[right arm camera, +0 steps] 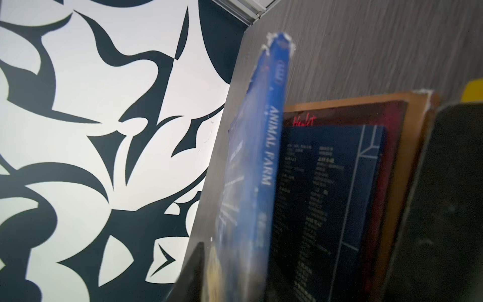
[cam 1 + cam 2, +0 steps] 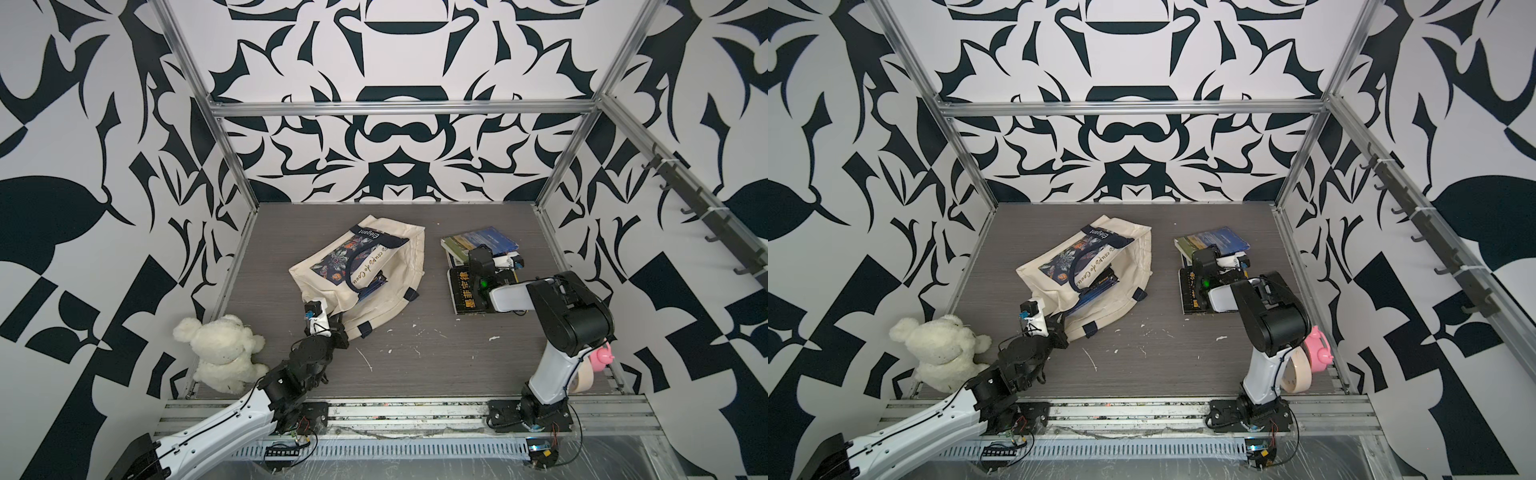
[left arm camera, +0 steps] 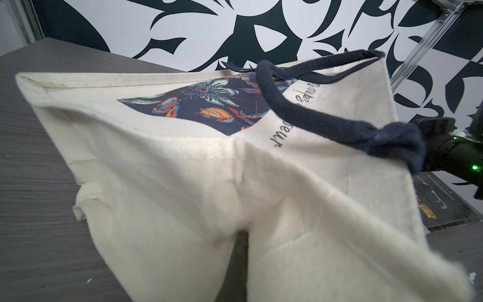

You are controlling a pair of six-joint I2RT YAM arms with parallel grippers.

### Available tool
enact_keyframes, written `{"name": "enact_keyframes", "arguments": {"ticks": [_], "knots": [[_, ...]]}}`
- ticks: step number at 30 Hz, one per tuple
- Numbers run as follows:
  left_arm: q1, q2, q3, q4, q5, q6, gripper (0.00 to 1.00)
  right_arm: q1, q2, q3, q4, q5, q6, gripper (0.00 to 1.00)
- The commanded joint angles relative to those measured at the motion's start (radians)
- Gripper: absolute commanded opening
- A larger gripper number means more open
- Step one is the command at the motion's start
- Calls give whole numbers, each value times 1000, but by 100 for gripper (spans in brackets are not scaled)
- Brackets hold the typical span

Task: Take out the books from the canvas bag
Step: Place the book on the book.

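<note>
Plush bear (image 2: 220, 351): lay at the near left corner of the table (image 2: 415, 365), just beside the left arm and apart from the bag.
Left gripper (image 2: 334, 323): clamped shut on the near hem of the canvas bag (image 2: 386, 307), with cloth bunched over the jaws in the left wrist view.
Canvas bag: lay on its side at mid-table with its mouth turned toward the right arm.
Book in the bag (image 2: 372, 286): dark blue, showing at the mouth, so the task looked unfinished.
Right gripper (image 2: 513, 261): stood over the book pile, jaws apart and wider than the spine between them.
Blue book (image 1: 271, 146): stood on edge between the jaws, blurred and apparently loose.
Book pile (image 2: 465, 293): black cover with yellow lettering nearest, others stacked askew behind it, all well apart from the bag.
Step in hand: judged to be releasing the blue book onto the pile.
Doing it well: part the jaws fully and rise straight up before swinging toward the bag, or a fingertip may drag the stack.
Edges: the pile sat near the table's right frame rail (image 2: 552, 249), so a nudged book had little margin there.
Open room: bare table lay between bag and pile and across the near middle.
</note>
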Motion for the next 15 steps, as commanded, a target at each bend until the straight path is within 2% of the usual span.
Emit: {"name": "enact_keyframes", "arguments": {"ticks": [1,7,11,15], "knots": [[1,3,35,52,9,5,0,7,-58,19,2,25,-7,46],[2,22,40,58,13,5,0,7,-86,12,-20,-37,6,57],[1,32,42,63,15,8,0,13,-88,5,-41,-76,41,58],[1,34,44,63,22,8,0,31,-108,-13,-46,-58,45,60]]}}
